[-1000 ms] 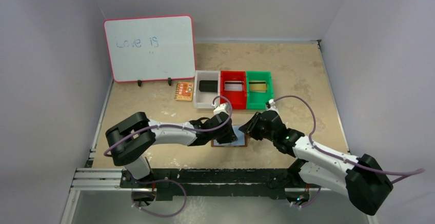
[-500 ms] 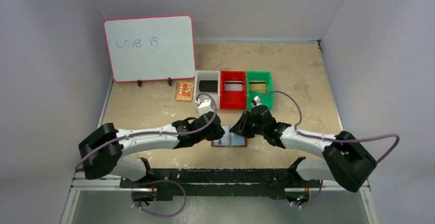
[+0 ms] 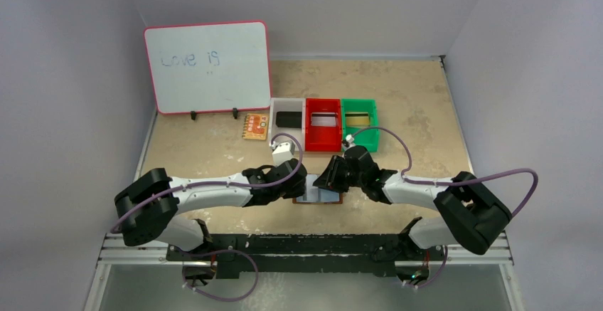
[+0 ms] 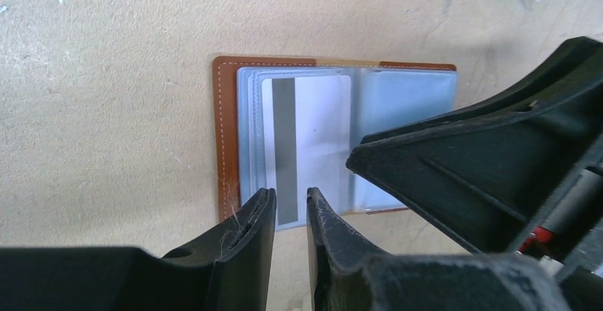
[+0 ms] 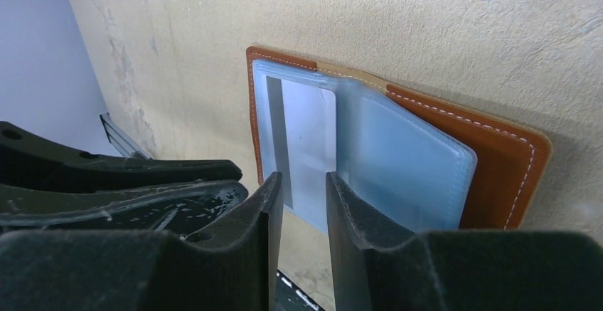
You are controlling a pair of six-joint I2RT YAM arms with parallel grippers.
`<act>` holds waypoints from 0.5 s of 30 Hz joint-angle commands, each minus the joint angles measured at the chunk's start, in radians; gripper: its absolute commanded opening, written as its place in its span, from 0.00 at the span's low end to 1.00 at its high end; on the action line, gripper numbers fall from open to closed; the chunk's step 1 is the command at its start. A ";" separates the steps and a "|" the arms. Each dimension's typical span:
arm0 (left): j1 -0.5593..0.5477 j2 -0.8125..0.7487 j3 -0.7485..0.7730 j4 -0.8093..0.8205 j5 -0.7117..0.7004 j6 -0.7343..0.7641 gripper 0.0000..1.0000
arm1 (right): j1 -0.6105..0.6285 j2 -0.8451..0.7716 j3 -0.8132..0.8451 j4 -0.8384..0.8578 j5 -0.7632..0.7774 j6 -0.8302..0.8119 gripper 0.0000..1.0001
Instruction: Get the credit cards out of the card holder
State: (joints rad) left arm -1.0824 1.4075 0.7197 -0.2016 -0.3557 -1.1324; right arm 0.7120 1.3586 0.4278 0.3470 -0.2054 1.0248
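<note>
By the worktop's (image 3: 405,97) near edge, left gripper (image 4: 284,208) and right gripper (image 5: 304,190) hover narrowly parted, empty, over the card holder (image 4: 226,133); next, pinch its card (image 4: 316,126).

Left arm (image 3: 213,185), white shells with black joints: laid out low, shoulder block at near-left, forearm running right toward the middle. A thin purple cable (image 3: 291,156) loops up off its wrist. Left gripper (image 3: 303,188), black, two-finger: aimed right. Wrist view shows its fingers (image 4: 249,236) side by side, tips parted by a slim gap.

Right arm (image 3: 419,185), same white-and-black build: mirrored, shoulder block at near-right, forearm running left, also low. Right gripper (image 3: 321,184), black, two-finger: aimed left, nose to nose with the other and just beside it; contact not clear. Its fingertips (image 5: 263,211) likewise stand a narrow slot apart.
</note>
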 commanded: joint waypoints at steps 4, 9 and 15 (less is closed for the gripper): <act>-0.001 0.047 0.019 0.001 0.010 0.026 0.23 | -0.002 0.021 0.001 0.029 -0.022 -0.001 0.32; 0.000 0.068 0.022 0.000 0.024 0.033 0.23 | -0.002 0.061 0.002 0.045 -0.035 -0.003 0.31; 0.000 0.086 0.029 0.007 0.043 0.044 0.23 | -0.002 0.073 -0.001 0.066 -0.046 0.003 0.27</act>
State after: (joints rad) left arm -1.0821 1.4853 0.7197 -0.2104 -0.3271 -1.1141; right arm 0.7120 1.4227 0.4278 0.3779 -0.2287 1.0283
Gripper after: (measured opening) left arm 0.228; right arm 0.285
